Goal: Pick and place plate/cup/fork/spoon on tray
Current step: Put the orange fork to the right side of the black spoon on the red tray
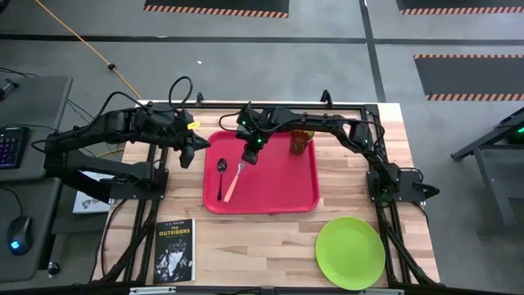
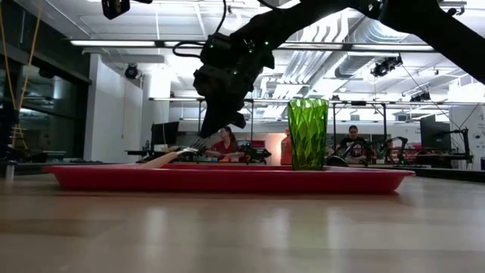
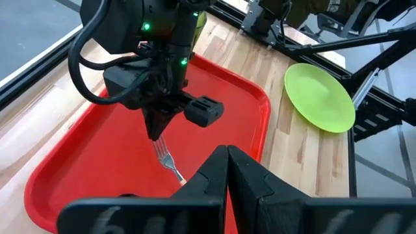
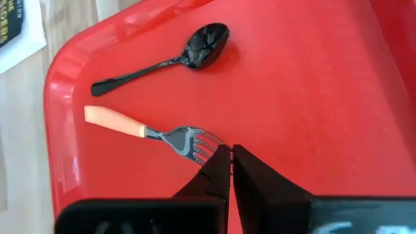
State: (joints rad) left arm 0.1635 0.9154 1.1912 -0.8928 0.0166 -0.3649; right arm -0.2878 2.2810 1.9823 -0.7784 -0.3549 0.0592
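Cup [image 1: 300,142], spoon [image 1: 221,174], fork [image 1: 233,183] are lying on tray [image 1: 286,192]; plate [image 1: 350,252] is waiting on bench [image 1: 270,246]; right pincer [image 4: 231,156] is closed at fork tines

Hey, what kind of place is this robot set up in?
Likely a robotics lab or workshop: hazard-striped floor mats, exposed ceiling ducts, and people at workstations beyond the wooden table.
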